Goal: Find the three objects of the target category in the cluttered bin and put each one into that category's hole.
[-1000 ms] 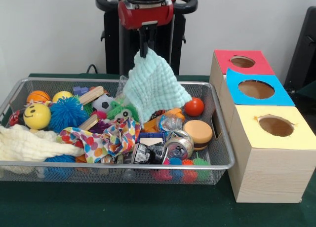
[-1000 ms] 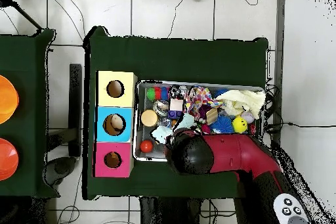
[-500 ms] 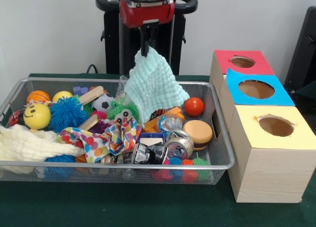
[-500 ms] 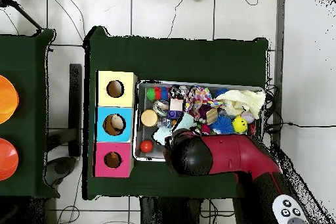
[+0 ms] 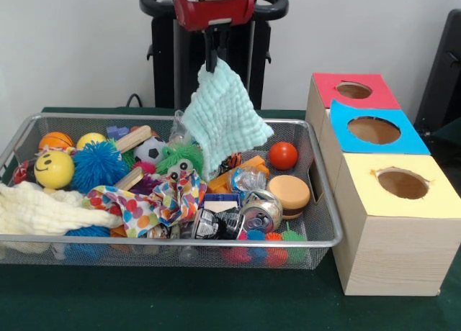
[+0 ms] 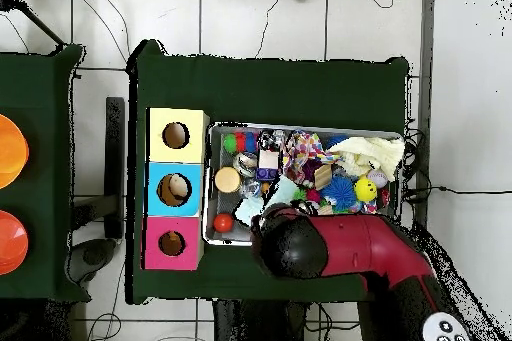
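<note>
Mint-green muslin cloth (image 5: pixel 226 116) hangs by one corner from the gripper (image 5: pixel 212 60), pinched shut on it, above the wire bin's (image 5: pixel 173 240) back edge. Lifting is still under way; next, carry it sideways to whichever box hole (image 5: pixel 374 129) takes cloths.

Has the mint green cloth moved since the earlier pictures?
Yes. The mint green cloth, held by the hand, has risen; its lower edge now hangs higher against the wire bin's far rim.

Red arm (image 6: pixel 370 247) — glossy shell, black joint, slim black gripper (image 5: pixel 213 63)
</note>
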Robot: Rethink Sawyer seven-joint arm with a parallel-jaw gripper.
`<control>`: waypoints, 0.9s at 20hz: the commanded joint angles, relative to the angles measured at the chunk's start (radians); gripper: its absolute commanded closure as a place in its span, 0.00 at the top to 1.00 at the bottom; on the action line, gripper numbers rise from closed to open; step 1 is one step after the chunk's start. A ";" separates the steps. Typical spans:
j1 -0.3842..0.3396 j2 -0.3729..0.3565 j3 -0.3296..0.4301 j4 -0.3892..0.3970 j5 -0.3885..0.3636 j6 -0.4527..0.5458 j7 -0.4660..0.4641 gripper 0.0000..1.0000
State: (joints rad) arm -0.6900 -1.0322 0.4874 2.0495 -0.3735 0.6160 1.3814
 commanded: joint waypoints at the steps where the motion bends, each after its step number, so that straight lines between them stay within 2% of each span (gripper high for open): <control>1: -0.080 -0.174 0.116 0.076 0.110 0.185 -0.212 0.00; 8: -0.085 -0.263 0.142 0.083 0.168 0.270 -0.234 0.00; 12: -0.076 -0.251 0.147 0.093 0.149 0.242 -0.201 0.00; 18: -0.048 -0.197 0.138 0.109 0.088 0.159 -0.121 0.00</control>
State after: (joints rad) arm -0.7473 -1.2514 0.5569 2.0863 -0.2562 0.7740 1.3814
